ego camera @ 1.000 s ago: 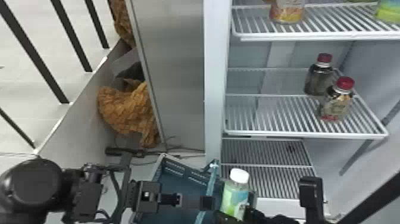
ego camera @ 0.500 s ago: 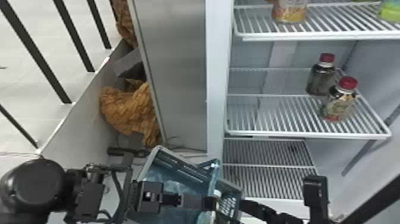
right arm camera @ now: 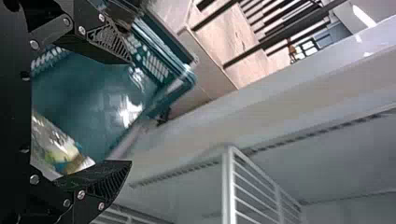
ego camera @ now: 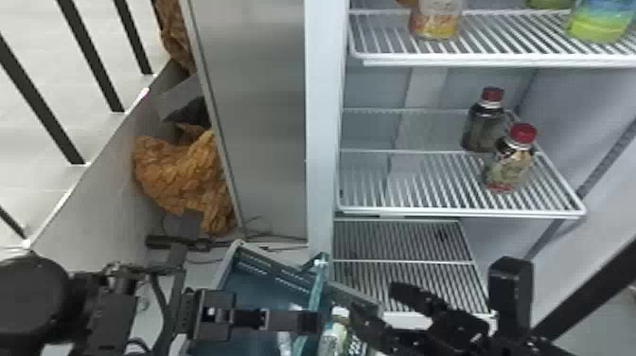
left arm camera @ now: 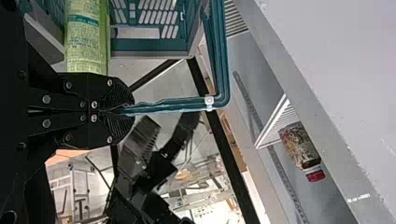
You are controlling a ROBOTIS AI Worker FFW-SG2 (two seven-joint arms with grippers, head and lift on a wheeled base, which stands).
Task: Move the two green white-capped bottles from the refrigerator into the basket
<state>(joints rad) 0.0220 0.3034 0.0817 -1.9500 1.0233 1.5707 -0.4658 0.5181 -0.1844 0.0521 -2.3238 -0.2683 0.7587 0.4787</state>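
Left tool (ego camera: pixel 316 322) clamped shut on handle (left arm camera: pixel 173 104) of teal plastic basket (ego camera: pixel 258 284), head view 7 o'clock. Right tool (ego camera: pixel 375 298), 5 o'clock, wide open, empty. White-capped green bottle (ego camera: pixel 333 337), 6 o'clock.

Two red-capped bottles (ego camera: pixel 508 163) stand on the wire shelf (ego camera: pixel 411 189) at right; the teal basket (ego camera: pixel 255 280) is at bottom centre.
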